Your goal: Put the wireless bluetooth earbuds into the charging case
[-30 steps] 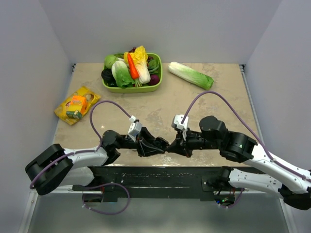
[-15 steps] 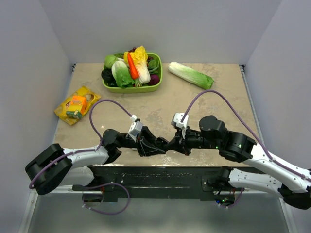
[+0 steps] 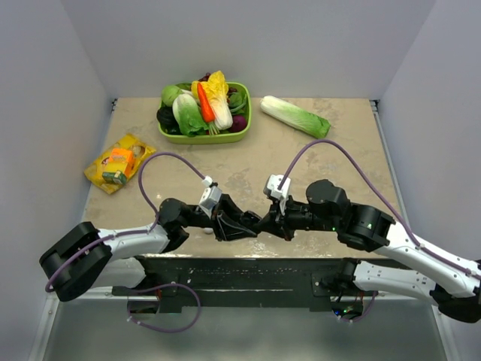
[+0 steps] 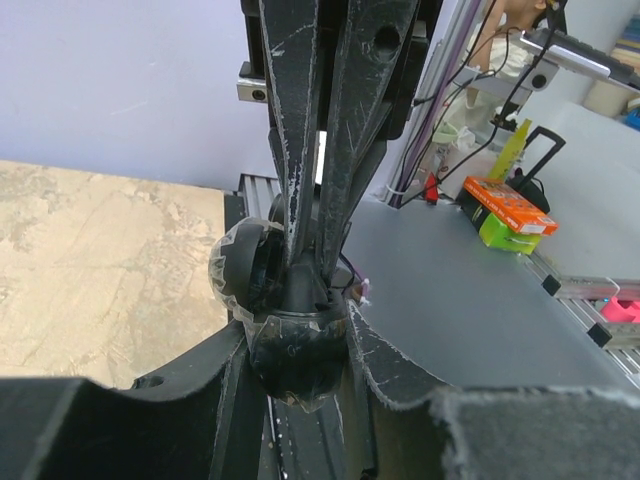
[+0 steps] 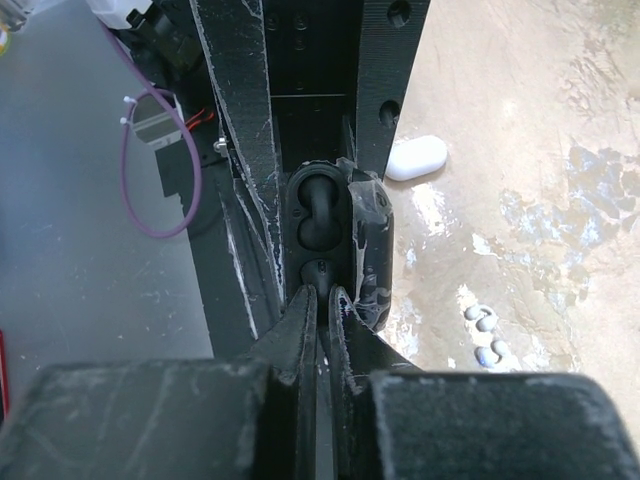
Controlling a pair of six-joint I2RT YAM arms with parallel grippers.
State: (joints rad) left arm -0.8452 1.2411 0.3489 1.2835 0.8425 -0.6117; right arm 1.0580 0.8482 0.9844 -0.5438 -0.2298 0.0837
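Meanwhile left gripper [image 4: 297, 345] clamps a black oval [image 5: 320, 225], right gripper [image 5: 320, 305] grip unclear; the white charging case [image 5: 415, 158] looks light and slick, so pinch its long sides.

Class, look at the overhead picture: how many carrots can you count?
1. The carrot lies on top of the leafy vegetables in the green basket; more may be hidden underneath.

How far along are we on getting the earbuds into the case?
Nothing looks seated yet. The white charging case lies on the table, ungripped. In hand: the left gripper clamps a black oval object, the right gripper at its end. Left: seating the earbuds, apparently those pale beads.
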